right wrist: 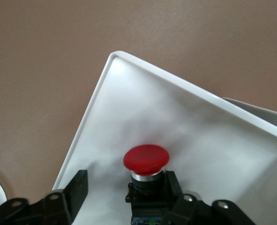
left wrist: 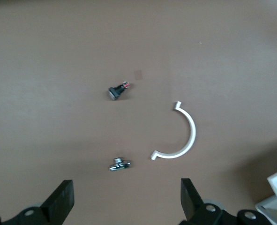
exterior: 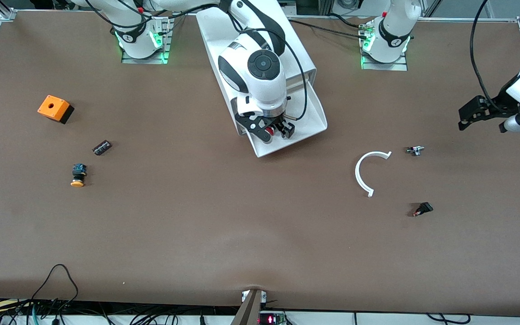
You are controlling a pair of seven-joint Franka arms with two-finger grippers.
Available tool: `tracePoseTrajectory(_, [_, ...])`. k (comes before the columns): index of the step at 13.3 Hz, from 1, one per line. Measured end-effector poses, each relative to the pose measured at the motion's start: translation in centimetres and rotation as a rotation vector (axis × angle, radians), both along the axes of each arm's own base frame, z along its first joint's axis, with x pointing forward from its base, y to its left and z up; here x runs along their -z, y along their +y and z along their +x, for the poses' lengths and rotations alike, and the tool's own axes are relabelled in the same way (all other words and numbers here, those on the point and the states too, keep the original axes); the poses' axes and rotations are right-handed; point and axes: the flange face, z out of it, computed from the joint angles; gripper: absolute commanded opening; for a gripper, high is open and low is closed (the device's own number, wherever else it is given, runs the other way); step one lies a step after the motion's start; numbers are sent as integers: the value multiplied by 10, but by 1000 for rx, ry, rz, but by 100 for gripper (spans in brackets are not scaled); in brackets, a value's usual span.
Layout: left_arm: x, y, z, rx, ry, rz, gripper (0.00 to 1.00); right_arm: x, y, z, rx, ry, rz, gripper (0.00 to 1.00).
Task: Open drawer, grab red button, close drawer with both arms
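Observation:
The white drawer (exterior: 316, 118) stands pulled out of the white cabinet (exterior: 215, 36) at the middle of the table. The button (exterior: 269, 131) with its red cap lies in the drawer, toward its front; the right wrist view shows the button (right wrist: 146, 158) on the drawer's floor (right wrist: 143, 108). My right gripper (exterior: 274, 131) is down in the drawer, open, with its fingers on either side of the button's dark body, a gap showing at one finger (right wrist: 77, 187). My left gripper (exterior: 466, 115) is open and empty, held above the table at the left arm's end.
A white curved piece (exterior: 363, 174), a small metal part (exterior: 415, 150) and a small black part (exterior: 423, 209) lie toward the left arm's end. An orange box with a hole (exterior: 54, 108), a dark strip (exterior: 102, 147) and a yellow-capped button (exterior: 78, 175) lie toward the right arm's end.

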Motion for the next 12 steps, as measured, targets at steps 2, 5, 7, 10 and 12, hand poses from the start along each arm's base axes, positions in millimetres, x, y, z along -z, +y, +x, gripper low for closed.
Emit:
tracePoseTrajectory(2, [3,-1,0,-3,9,-15,100,4,1,0,0,-4,4,51])
tracePoseTrajectory(5, [7,-1,1,-3,16,-15,100,6,2,0,0,-6,6,18])
tracePoseTrajectory(7, [9,-1,2,-4,20,-15,100,6,2,1,0,-8,8,10])
tracePoseTrajectory(10, [11,2,3,-10,22,-15,100,6,2,1,0,-9,8,8])
tracePoseTrajectory(12, [11,2,3,-11,23,-16,100,4,2,1,1,-11,10,8])
